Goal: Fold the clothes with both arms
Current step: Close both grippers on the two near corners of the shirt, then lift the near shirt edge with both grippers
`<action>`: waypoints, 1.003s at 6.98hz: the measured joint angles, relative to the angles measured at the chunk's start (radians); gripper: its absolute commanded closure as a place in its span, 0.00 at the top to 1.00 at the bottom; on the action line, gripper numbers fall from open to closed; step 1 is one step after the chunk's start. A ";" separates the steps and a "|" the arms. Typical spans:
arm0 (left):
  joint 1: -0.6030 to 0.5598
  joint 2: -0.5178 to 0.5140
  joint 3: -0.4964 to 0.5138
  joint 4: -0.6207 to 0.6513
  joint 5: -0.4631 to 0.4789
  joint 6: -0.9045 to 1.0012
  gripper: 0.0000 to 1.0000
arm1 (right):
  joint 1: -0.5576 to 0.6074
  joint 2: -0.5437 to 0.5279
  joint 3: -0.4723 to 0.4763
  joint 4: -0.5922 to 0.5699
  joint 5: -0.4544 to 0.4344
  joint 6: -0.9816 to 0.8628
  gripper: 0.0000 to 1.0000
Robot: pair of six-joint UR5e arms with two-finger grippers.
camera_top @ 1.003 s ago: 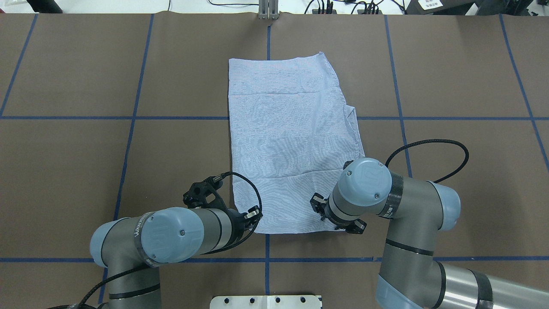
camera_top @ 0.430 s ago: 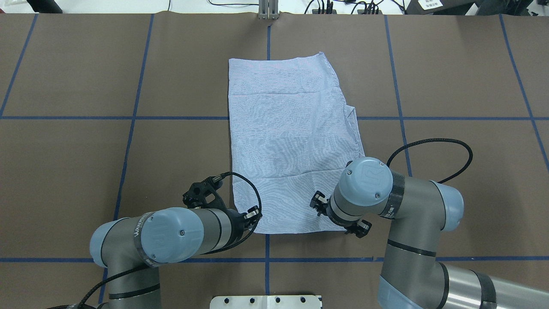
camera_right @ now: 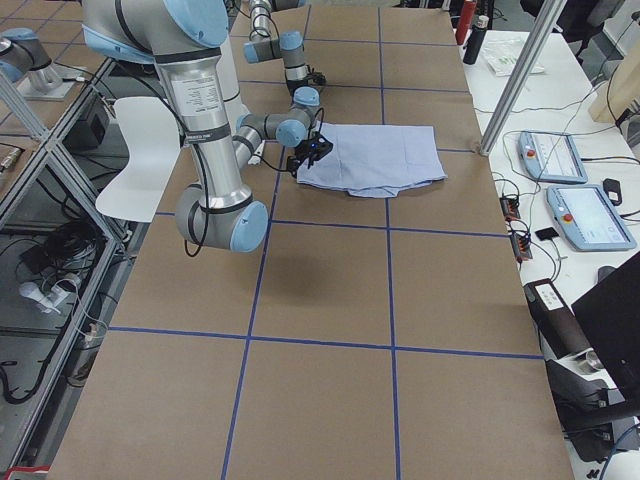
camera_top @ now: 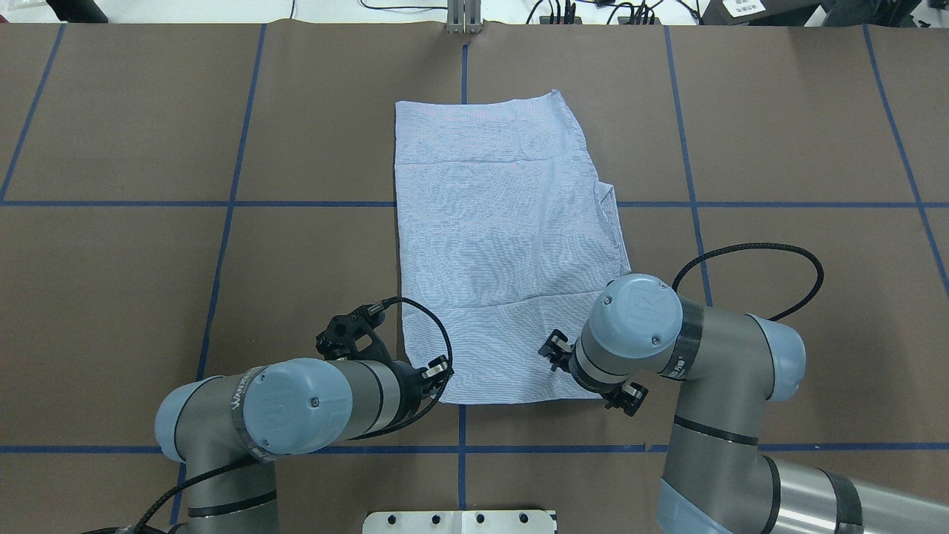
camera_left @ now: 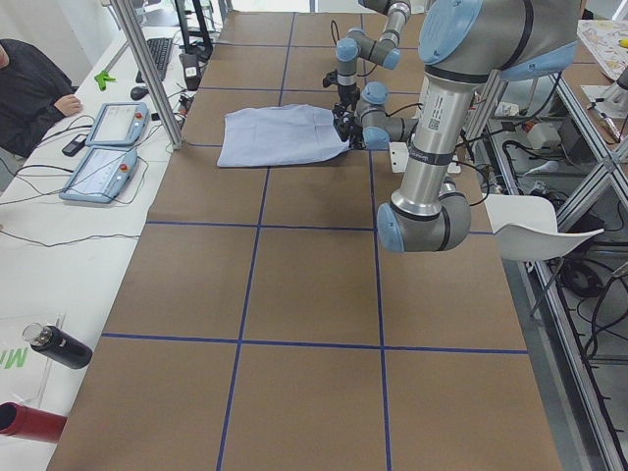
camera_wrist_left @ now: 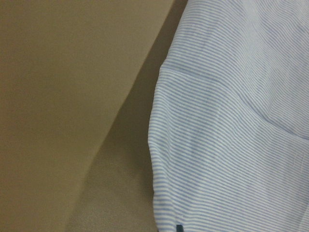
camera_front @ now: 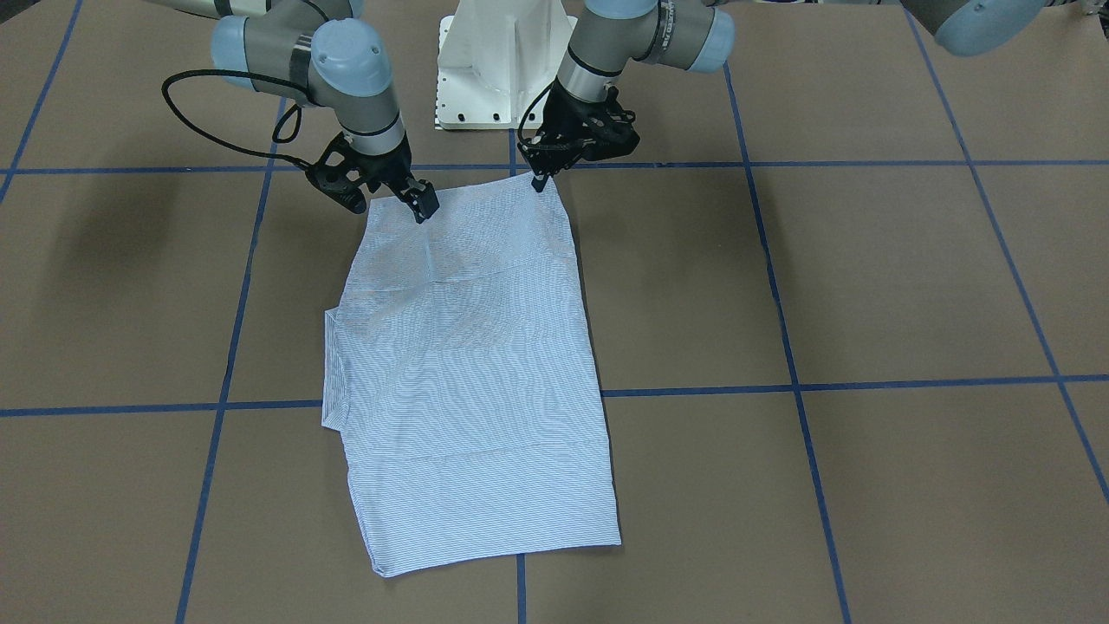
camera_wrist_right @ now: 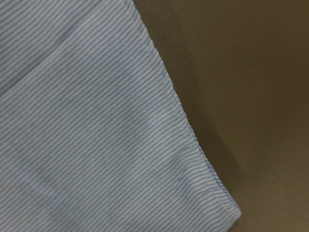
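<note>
In the front-facing view the shirt [camera_front: 472, 373], folded to a long panel, is seen lying flat on the surface [camera_front: 866, 277], with its robot-side hem under both arms. The right end effector [camera_front: 390, 201] is spread at one corner of that hem, with one finger on the cloth. The left end effector [camera_front: 541, 173] is set tip-down on the other corner, and it cannot be told whether cloth is pinched there.

In the overhead view both end effectors are found at the near corners, well apart from the far hem. Nothing finer can be read from the side views. In the wrist views only striped cloth edges against the brown surface are shown.

The step in hand is judged to be the corner grasp. All layers should be taken at both corners and lifted level together, and the hem should be kept taut while it is carried over.
</note>
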 measured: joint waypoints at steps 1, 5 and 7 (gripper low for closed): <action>0.000 -0.001 -0.001 0.000 0.000 0.000 0.00 | -0.007 -0.001 -0.002 0.000 0.000 0.001 0.98; 0.000 0.000 -0.002 0.000 0.000 0.000 0.00 | -0.039 0.001 -0.009 -0.001 0.002 0.004 0.81; 0.000 0.001 -0.002 0.000 0.000 0.000 0.00 | -0.040 0.003 -0.009 -0.001 0.002 0.015 0.57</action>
